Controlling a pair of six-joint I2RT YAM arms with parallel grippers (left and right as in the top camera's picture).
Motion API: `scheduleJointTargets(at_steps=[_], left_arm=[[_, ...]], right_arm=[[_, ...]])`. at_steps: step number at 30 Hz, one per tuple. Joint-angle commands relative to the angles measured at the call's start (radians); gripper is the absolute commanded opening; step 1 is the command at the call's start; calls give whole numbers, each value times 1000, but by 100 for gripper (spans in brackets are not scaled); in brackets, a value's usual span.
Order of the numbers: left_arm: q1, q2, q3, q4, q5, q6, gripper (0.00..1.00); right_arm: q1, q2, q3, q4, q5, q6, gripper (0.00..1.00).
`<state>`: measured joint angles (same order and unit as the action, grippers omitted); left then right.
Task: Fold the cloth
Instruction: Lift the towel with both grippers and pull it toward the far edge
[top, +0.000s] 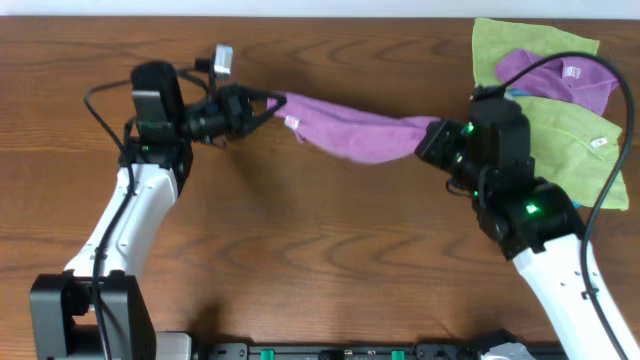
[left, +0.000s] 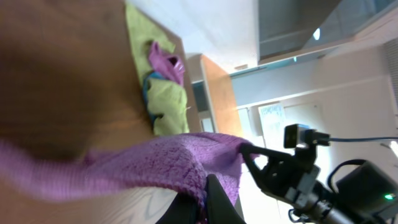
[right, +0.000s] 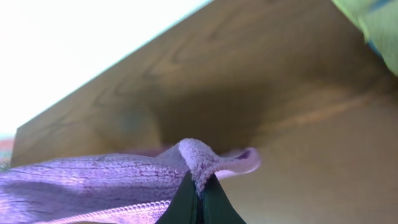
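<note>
Careful — your left hand (top: 268, 103) and right hand (top: 432, 136) each pinch one end of the square pinkish-purple microfibre cloth (top: 350, 132), stretched between them near the far edge of the wooden tabletop (top: 300, 250). Pull them apart harder and a thin pinch may slip — dropping that end.

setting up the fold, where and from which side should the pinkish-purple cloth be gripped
By its two opposite ends, each from outside: the cloth is stretched into a narrow band, left gripper shut on the end by the white tag, right gripper on the far end.
</note>
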<state>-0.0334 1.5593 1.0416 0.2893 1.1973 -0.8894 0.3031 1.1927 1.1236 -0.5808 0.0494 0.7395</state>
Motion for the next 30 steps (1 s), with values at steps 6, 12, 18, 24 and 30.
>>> scheduleJointTargets(at_steps=[6, 12, 18, 24, 30], left_arm=[[10, -10, 116, 0, -31, -53, 6], [10, -2, 117, 0, -111, -30, 6], [12, 117, 175, 9, -178, 3, 6], [12, 277, 367, 12, -175, 21, 6], [17, 330, 466, -14, -98, 53, 6]], right_arm=[[-28, 99, 157, 32, 48, -77, 1], [-38, 203, 204, 70, 22, -121, 2], [-43, 348, 211, 280, 23, -198, 2], [-76, 458, 294, 329, 29, -200, 2], [-76, 480, 362, 254, 22, -250, 2]])
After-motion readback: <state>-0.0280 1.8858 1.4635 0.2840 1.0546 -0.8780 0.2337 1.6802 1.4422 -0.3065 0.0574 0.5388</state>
